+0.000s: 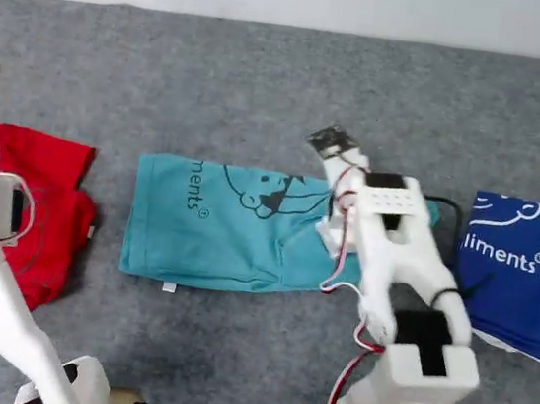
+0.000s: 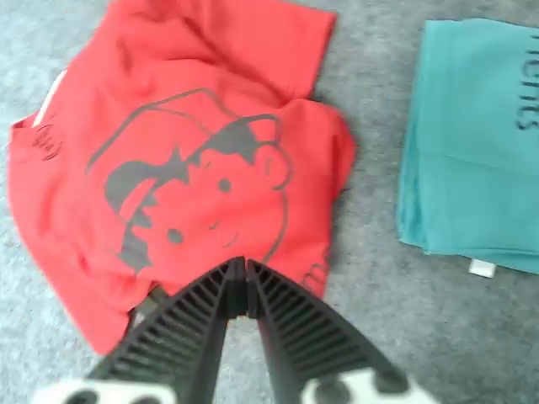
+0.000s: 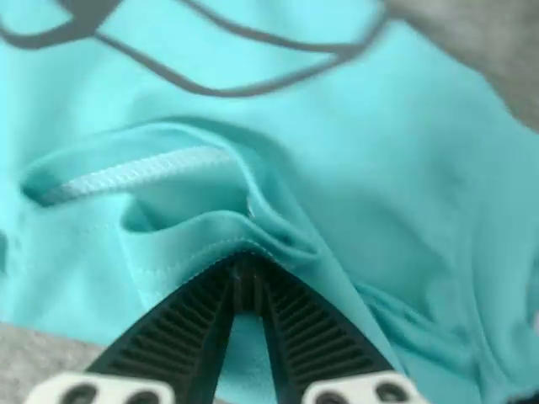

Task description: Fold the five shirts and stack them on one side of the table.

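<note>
A teal shirt (image 1: 227,226) lies folded across the middle of the grey table. My right gripper (image 3: 246,268) is shut on a puckered fold of this teal shirt (image 3: 379,168) near its collar, at the shirt's right end under the right arm (image 1: 386,227). A red shirt (image 1: 47,193) with a dark cartoon print lies rumpled at the left. My left gripper (image 2: 244,271) hangs shut over the red shirt (image 2: 185,160), with no cloth visibly pinched. The teal shirt's edge (image 2: 472,143) lies beside the red one.
A blue shirt (image 1: 525,270) with white print lies at the right edge, close to the right arm. Bare grey table (image 1: 266,82) stretches behind the shirts and along the front between the two arm bases.
</note>
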Robot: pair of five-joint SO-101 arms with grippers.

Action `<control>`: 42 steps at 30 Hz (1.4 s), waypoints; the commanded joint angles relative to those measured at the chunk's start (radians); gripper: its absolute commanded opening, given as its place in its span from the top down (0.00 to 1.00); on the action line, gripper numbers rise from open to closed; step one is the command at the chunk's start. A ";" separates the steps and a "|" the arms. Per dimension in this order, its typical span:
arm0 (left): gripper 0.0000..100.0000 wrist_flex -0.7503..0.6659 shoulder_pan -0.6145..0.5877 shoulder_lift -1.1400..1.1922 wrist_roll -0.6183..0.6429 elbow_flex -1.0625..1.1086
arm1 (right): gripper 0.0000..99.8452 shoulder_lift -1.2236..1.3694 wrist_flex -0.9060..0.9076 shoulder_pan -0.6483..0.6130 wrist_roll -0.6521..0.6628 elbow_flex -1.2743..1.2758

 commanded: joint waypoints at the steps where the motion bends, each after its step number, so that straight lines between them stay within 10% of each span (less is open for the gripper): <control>1: 1.00 0.018 -0.026 -0.028 -0.020 0.002 | 0.99 -0.010 -0.007 -0.076 -0.003 -0.117; 9: 1.00 0.018 -0.026 -0.023 -0.017 0.004 | 0.99 -0.007 0.188 -0.160 -0.003 -0.327; 32: 1.00 0.020 -0.023 -0.029 -0.021 0.002 | 0.99 0.191 0.102 0.168 0.118 -0.359; 42: 0.99 -0.014 0.115 -0.020 -0.015 0.018 | 0.99 0.018 0.473 0.101 0.110 -0.578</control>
